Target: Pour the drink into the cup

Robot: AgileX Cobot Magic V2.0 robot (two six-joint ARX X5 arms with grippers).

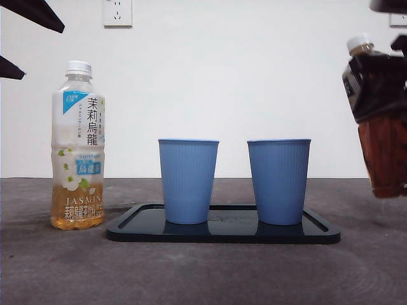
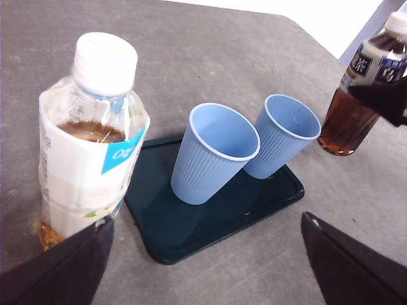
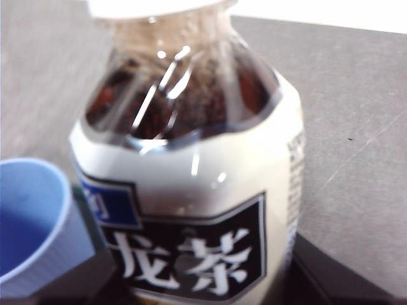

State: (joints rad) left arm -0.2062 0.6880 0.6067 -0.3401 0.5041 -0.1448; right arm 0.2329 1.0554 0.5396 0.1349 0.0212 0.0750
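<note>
A dark tea bottle (image 1: 380, 127) with a white cap on hangs tilted at the far right, its top leaning toward the cups. My right gripper (image 1: 383, 95) is shut around its middle; the bottle fills the right wrist view (image 3: 191, 190). Two empty blue cups (image 1: 187, 181) (image 1: 278, 181) stand upright on a black tray (image 1: 222, 232). A capped jasmine tea bottle (image 1: 77, 146) stands left of the tray. My left gripper (image 2: 203, 267) is open and empty, above and just short of the jasmine bottle (image 2: 89, 146).
The grey table (image 1: 203, 273) runs to a white wall with a socket (image 1: 117, 13). The table's far edge shows in the left wrist view (image 2: 305, 28) behind the cups. The black tips at the top left corner (image 1: 28, 13) are my left arm.
</note>
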